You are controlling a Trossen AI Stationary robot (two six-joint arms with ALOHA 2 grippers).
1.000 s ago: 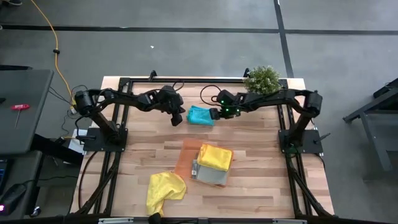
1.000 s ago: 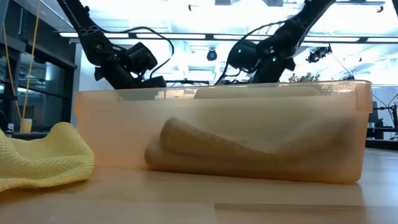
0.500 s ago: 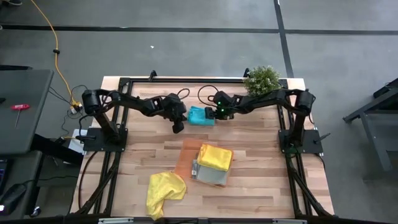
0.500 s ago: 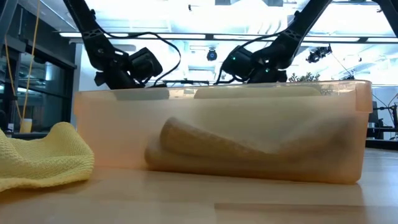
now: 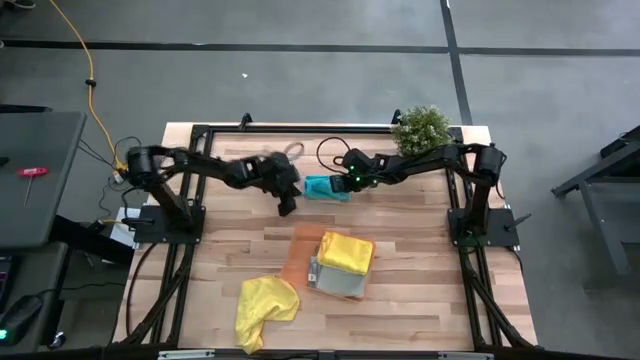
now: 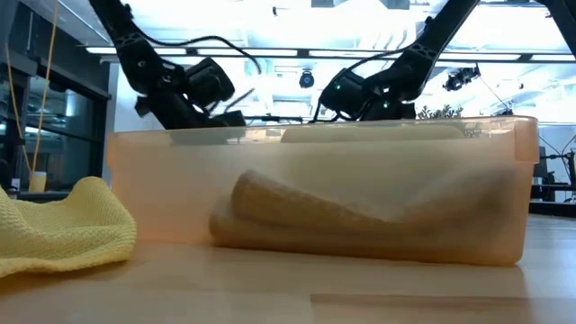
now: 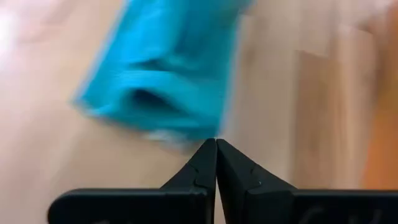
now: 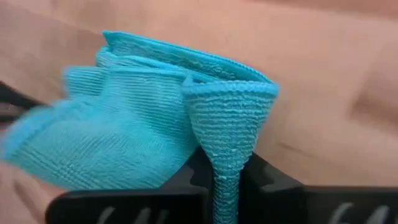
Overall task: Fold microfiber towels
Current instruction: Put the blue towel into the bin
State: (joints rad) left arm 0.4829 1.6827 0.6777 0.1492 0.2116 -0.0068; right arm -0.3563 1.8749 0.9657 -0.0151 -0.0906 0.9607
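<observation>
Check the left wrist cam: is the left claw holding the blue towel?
No. The left claw is shut on nothing, its tips just short of the blue towel; the right claw is the one pinching it.

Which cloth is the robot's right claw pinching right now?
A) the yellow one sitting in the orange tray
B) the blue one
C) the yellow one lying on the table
B: in the right wrist view the right gripper is shut on a pinched fold of the teal-blue towel, at the table's far side in the high view.
</observation>
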